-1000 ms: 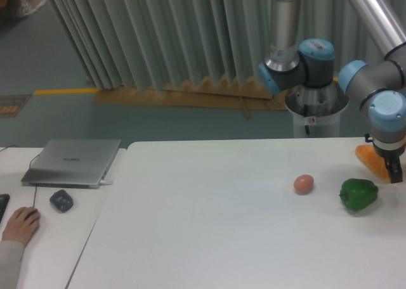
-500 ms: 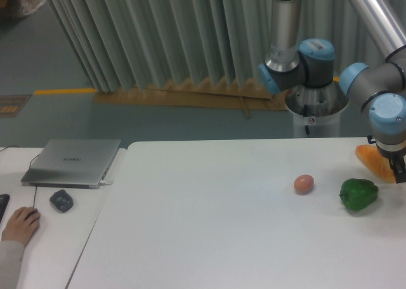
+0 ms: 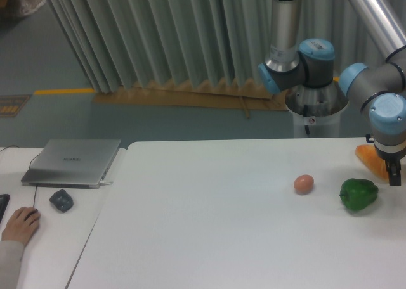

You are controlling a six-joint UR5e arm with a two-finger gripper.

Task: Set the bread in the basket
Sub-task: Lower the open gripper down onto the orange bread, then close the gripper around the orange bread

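The bread [image 3: 369,158] is an orange glossy loaf lying on the white table [image 3: 222,225] at the far right edge. My gripper [image 3: 393,173] hangs at a slight tilt over the loaf's right end, and its dark fingers [image 3: 394,170] cover that end. The fingers are small and partly cut off by the frame edge, so I cannot tell whether they are closed on the loaf. No basket is in view.
A green pepper [image 3: 358,194] lies just in front of the bread, and a pinkish-brown egg [image 3: 304,184] to its left. On a side desk at the left are a closed laptop [image 3: 73,161], a dark mouse [image 3: 61,200] and a person's hand [image 3: 19,224].
The gripper shifted slightly right, then back left over the bread's right end. The visible part of the loaf looks a little shorter now. The pepper and egg have not moved.
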